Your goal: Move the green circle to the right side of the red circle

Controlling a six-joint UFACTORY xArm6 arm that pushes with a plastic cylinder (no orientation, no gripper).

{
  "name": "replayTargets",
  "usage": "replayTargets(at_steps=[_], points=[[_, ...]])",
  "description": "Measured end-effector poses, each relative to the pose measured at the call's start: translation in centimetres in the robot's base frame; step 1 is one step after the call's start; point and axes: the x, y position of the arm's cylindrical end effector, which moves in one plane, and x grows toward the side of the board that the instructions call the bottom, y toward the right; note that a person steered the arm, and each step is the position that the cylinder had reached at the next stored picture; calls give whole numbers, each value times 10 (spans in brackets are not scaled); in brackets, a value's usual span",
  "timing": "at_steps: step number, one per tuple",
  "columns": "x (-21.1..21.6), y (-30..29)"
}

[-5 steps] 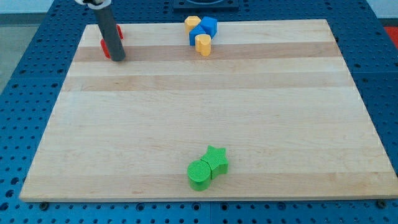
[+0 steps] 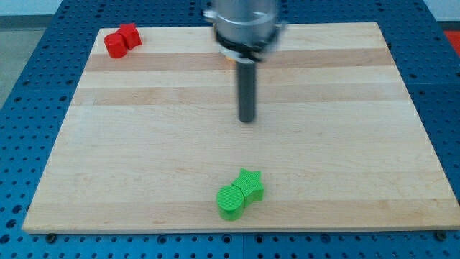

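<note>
The green circle (image 2: 231, 201) lies near the view's bottom, touching a green star (image 2: 251, 185) at its upper right. The red circle (image 2: 113, 45) sits at the view's top left, touching another red block (image 2: 129, 34) whose shape I cannot make out. My tip (image 2: 248, 119) is near the board's middle, well above the green circle and far to the right of the red circle, touching no block.
The arm's body (image 2: 241, 25) hides the yellow and blue blocks at the view's top middle; only an orange sliver (image 2: 227, 62) shows. The wooden board (image 2: 359, 144) lies on a blue perforated table (image 2: 36, 86).
My tip has moved from beside the red blocks at the top left to the board's middle. The red blocks now show in full; the arm now covers the yellow and blue blocks.
</note>
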Motion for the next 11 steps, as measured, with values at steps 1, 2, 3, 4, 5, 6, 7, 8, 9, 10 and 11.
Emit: replayTargets(at_steps=[1, 2, 3, 4, 5, 6, 7, 8, 9, 10, 11], points=[[52, 50], [111, 9], [146, -10], [159, -16], [158, -49], [144, -101], [130, -146], [108, -169], [80, -161], [44, -162], [11, -165]])
